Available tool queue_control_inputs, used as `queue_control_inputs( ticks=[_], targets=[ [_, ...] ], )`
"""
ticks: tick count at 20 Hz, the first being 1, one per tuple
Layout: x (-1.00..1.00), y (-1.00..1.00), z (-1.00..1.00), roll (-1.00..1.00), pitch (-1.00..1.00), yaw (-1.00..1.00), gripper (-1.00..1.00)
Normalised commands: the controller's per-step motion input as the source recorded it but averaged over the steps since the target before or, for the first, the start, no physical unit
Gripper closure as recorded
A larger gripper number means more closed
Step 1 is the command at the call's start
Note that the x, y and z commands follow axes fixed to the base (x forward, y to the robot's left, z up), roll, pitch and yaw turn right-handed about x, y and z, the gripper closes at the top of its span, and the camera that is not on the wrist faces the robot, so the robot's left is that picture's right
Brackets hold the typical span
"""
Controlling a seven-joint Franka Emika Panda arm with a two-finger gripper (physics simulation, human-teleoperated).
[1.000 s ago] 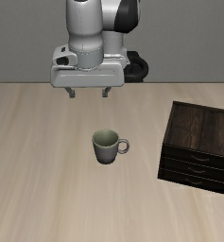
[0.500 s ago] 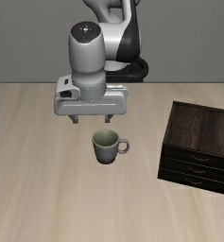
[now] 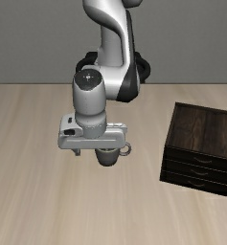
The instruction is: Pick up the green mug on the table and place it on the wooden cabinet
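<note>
The table [image 3: 29, 177] is a pale wooden surface with a faint plank grain running from far to near. It fills the scene from its far edge to the near side. Behind its far edge stands a plain grey wall [image 3: 29, 38], flat and unmarked, which meets the table in a straight horizontal line.

The arm [image 3: 113, 33] reaches from the far side, white and grey with dark joints, and bends downward toward the middle of the table. Its gripper [image 3: 102, 147] is set low over the green mug [image 3: 108, 159], and the broad hand covers most of the cup. Only the lower part of the mug's body and its handle [image 3: 130, 148] show; the handle pokes out to the right beneath the hand. The mug appears to rest on the table, left of the cabinet and well apart from it. The gripper is spread, not clamped on the mug, since its left finger hangs clear to the left of the mug.

The wooden cabinet [image 3: 203, 145] sits at the right of the table. It is dark brown, low and box-like, with stacked drawers [image 3: 196, 169] on its near face. Its flat top is bare.
</note>
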Motion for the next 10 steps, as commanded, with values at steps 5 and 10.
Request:
queue_control_inputs(
  ticks=[5,10],
  targets=[
    [0.0,0.0,0.0,0.0,0.0,0.0,1.0],
    [0.0,0.0,0.2,0.0,0.0,0.0,1.0]
  ],
)
